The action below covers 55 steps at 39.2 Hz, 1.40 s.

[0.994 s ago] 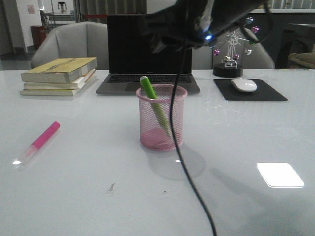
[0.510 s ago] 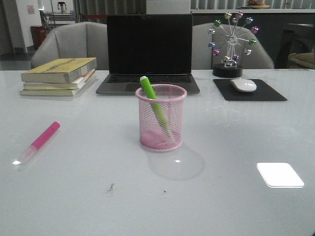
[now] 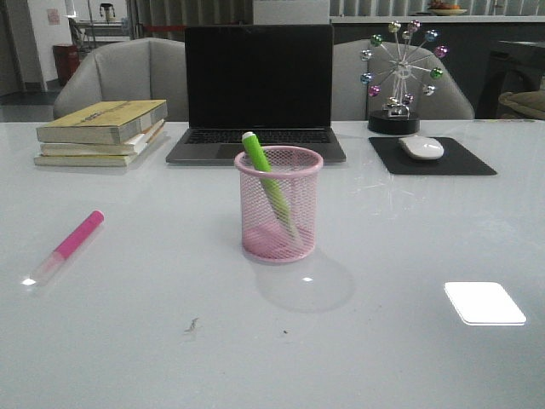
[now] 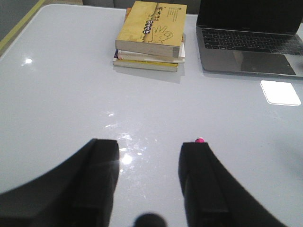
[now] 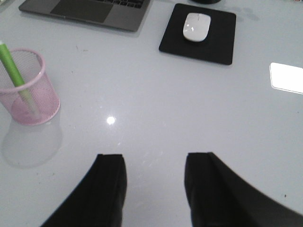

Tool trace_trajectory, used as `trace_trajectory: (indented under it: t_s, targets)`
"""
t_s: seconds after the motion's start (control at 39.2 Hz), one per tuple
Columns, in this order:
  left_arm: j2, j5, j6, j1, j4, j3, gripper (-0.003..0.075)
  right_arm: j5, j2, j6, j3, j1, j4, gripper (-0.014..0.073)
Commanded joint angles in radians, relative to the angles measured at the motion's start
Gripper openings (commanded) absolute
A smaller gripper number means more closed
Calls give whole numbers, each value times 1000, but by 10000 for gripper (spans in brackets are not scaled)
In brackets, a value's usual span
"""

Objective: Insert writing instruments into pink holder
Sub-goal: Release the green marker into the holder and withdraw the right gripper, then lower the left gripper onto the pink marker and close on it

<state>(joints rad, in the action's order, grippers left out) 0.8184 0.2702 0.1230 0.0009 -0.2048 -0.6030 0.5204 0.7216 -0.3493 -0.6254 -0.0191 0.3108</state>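
Observation:
The pink mesh holder (image 3: 279, 204) stands mid-table, also seen in the right wrist view as the holder (image 5: 27, 92). The lime green marker (image 3: 267, 183) leans inside it, its green end above the rim; the green marker (image 5: 13, 71) shows there too. The pink marker (image 3: 66, 245) lies flat on the table at the left. Only its pink tip (image 4: 200, 140) peeks past a finger of my left gripper (image 4: 149, 144), which is open and empty above the table. My right gripper (image 5: 154, 158) is open and empty, off to the right of the holder. Neither gripper shows in the front view.
A stack of yellow books (image 3: 102, 130) sits at the back left. A dark laptop (image 3: 258, 94) stands behind the holder. A white mouse (image 3: 421, 147) rests on a black pad (image 3: 434, 158) at the back right, near a small ferris-wheel ornament (image 3: 398, 77).
One second ago a dark arm with its cable hung above the holder in the front view; it has since withdrawn out of that view. The markers and holder have not moved.

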Motion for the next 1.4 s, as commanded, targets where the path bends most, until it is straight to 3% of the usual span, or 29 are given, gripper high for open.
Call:
trace_trajectory:
  t_s: [0.0,0.18,0.38,0.59,0.92,1.38]
  targets:
    - [-3,-54,-7,0,-12,-59,363,-68,-40,-10,-9,-8,1,416]
    - [54,29,77,-59,-11,-191,363,-66,-47,-10,-9,-8,1,416]
    - [204,81,71,-145,-14,-342,364,-66,-47,-10,-9,-8,1,416]
    - [424,261,69,-154,-105,-528,370,-55,-47,-10,-9,-8,1,416]
    - [775,481,69,-154,-100,-824,412,20,-47,-10,-9,-8,1,416]
    - [1065,559,69,-154,-92,-901,411,67,-47,-10,-9,-8,-2,416]
